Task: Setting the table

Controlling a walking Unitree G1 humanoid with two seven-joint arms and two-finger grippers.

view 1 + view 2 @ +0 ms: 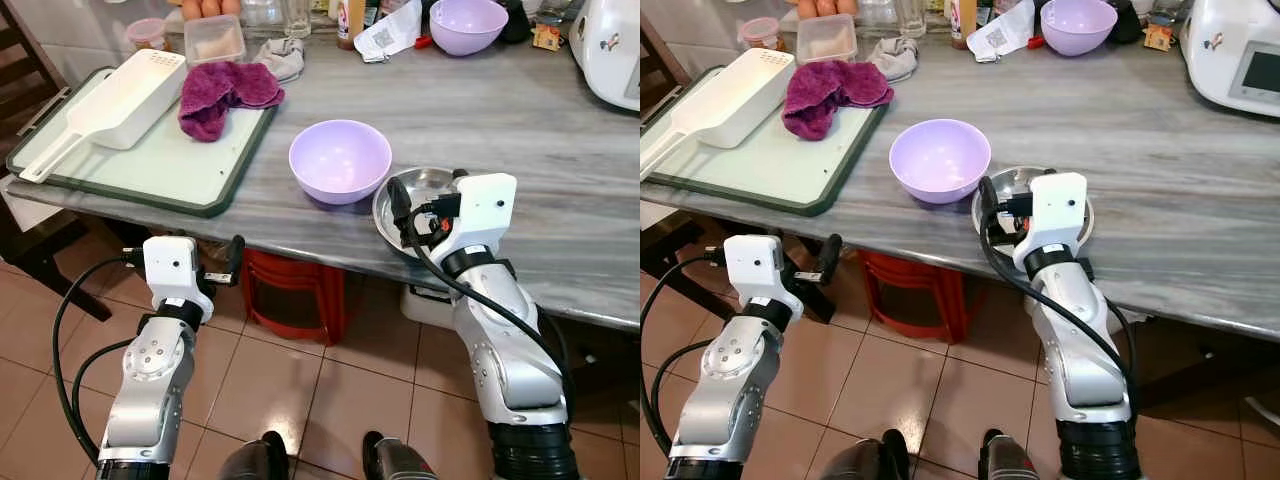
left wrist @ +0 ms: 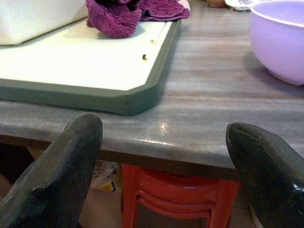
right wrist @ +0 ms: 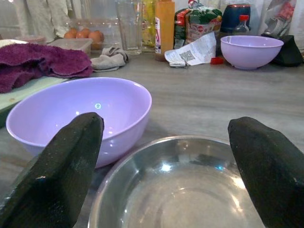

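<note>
Steel bowl (image 3: 190,190) at table's (image 1: 560,150) near edge is approached by right gripper (image 3: 166,175), fingers wide apart, empty; closing on rim needed next.

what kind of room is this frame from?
Most likely a home kitchen or dining area: a grey table carries lilac bowls, a steel bowl, a cutting board and sauce bottles, with eggs at the back. The right gripper hovers open over the steel bowl.
</note>
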